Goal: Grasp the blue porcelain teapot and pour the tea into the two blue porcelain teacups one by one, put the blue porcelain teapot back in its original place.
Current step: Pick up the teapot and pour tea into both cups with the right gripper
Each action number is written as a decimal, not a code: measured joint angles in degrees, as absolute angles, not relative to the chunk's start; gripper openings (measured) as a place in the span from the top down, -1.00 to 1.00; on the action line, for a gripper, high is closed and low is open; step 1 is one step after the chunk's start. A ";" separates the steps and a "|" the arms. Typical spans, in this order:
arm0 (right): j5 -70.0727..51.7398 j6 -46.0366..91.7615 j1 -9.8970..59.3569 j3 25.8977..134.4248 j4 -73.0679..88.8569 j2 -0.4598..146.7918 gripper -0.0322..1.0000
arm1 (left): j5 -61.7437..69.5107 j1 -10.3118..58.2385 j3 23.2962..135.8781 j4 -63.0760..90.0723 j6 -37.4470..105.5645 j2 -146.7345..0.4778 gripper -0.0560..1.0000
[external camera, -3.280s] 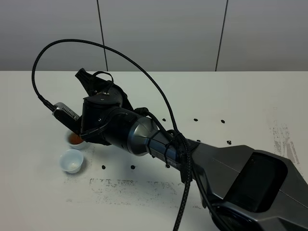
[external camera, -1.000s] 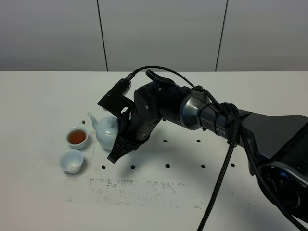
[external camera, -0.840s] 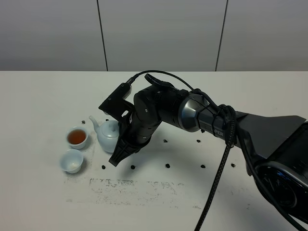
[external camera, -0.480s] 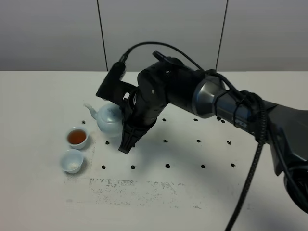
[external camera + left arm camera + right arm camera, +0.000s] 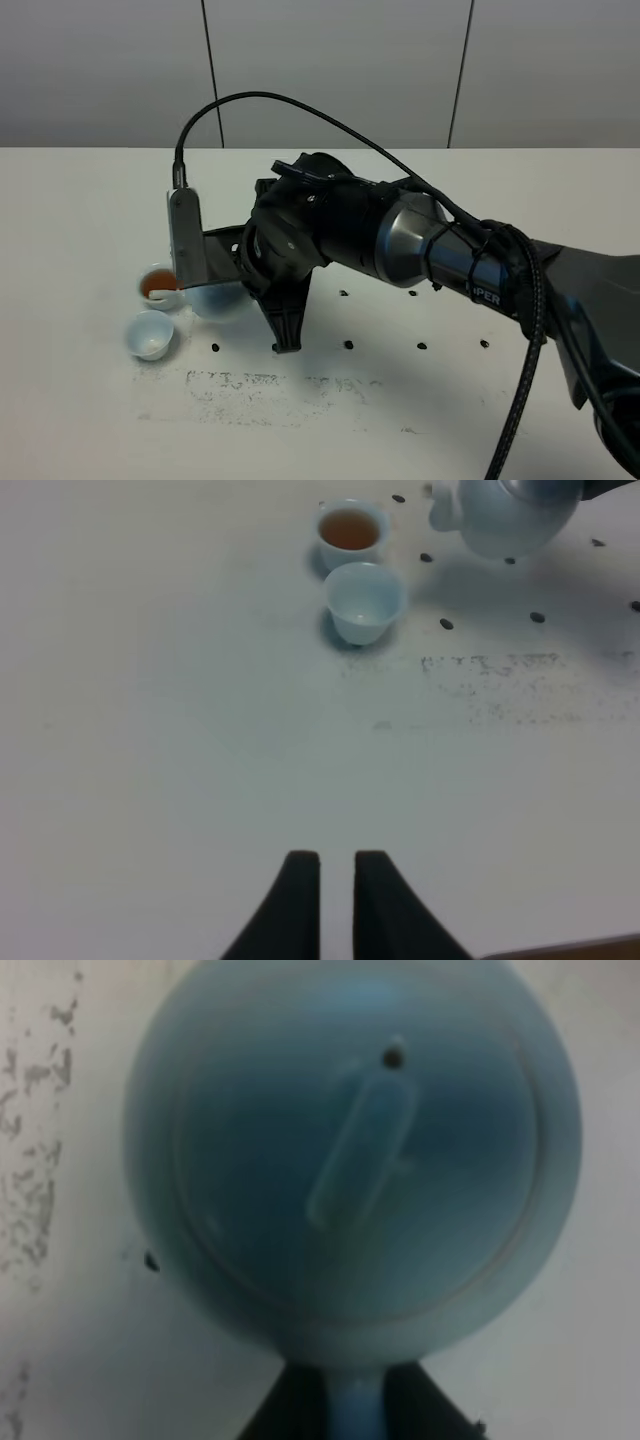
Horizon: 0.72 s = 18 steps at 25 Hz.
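Obs: the blue porcelain teapot (image 5: 350,1160) is glossy, pale blue and round. From straight above in the right wrist view its lid shows a long knob and one small vent hole.

The right gripper (image 5: 355,1402) pinches the loop handle between dark fingers (image 5: 300,1408).

In the exterior view the teapot (image 5: 216,300) sits left of centre, mostly hidden behind the silver wrist camera (image 5: 186,235). Whether it touches the table cannot be told.

The filled teacup (image 5: 150,292) is just left of it (tea (image 5: 156,283) reddish-brown). The empty teacup (image 5: 150,334) sits directly below that one in the frame.

Left gripper (image 5: 336,900): fingers pressed almost together, nothing between them.

Room: bare white table (image 5: 80,200) runs from the far left and upper left up to the grey wall (image 5: 330,70). The right arm (image 5: 420,245) fills the centre and lower right. A speckled patch (image 5: 290,390) lies at bottom centre.
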State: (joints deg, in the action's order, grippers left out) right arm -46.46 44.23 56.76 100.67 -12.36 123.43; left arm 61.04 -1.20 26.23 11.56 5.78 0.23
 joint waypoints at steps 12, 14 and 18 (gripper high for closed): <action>-46.35 41.18 60.20 103.75 -24.35 127.80 0.87 | 61.04 -1.20 26.23 11.56 5.78 0.23 0.69; -46.62 41.16 60.39 104.86 -25.69 128.73 0.87 | 61.04 -1.20 26.23 11.56 5.78 0.23 0.69; -46.89 41.11 60.61 105.29 -29.11 129.40 0.87 | 61.04 -1.20 26.23 11.56 5.78 0.23 0.69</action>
